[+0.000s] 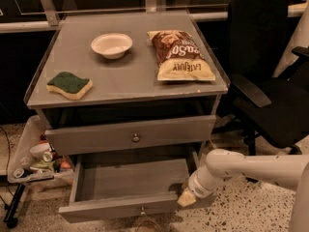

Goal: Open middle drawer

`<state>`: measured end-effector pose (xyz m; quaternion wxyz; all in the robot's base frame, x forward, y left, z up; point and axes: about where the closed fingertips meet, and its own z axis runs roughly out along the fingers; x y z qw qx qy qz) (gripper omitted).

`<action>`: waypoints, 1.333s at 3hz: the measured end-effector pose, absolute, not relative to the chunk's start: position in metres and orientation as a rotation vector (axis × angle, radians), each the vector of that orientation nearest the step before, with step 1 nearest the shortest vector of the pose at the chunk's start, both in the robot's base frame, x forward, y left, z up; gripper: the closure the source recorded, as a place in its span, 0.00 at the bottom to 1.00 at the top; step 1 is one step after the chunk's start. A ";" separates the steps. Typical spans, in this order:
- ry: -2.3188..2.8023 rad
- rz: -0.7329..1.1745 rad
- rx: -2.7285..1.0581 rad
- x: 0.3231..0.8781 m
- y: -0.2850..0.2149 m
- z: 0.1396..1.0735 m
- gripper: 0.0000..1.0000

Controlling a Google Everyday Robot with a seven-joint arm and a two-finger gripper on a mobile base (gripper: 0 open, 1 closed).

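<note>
Dim, warm light falls from above onto the table (135, 76). Dark shadow lies under its front edge. The pincer (187, 197) shows pale below the front right corner.

Floor (241, 216): speckled terrazzo. Black chair (270, 81) stands right of the grey cabinet (130, 81). Light is dim, warm. Gripper (187, 198) hangs low at cabinet's front right.
</note>
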<state>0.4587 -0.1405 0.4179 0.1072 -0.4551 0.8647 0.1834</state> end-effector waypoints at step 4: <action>2.582 0.541 -1.258 0.448 -0.138 0.420 1.00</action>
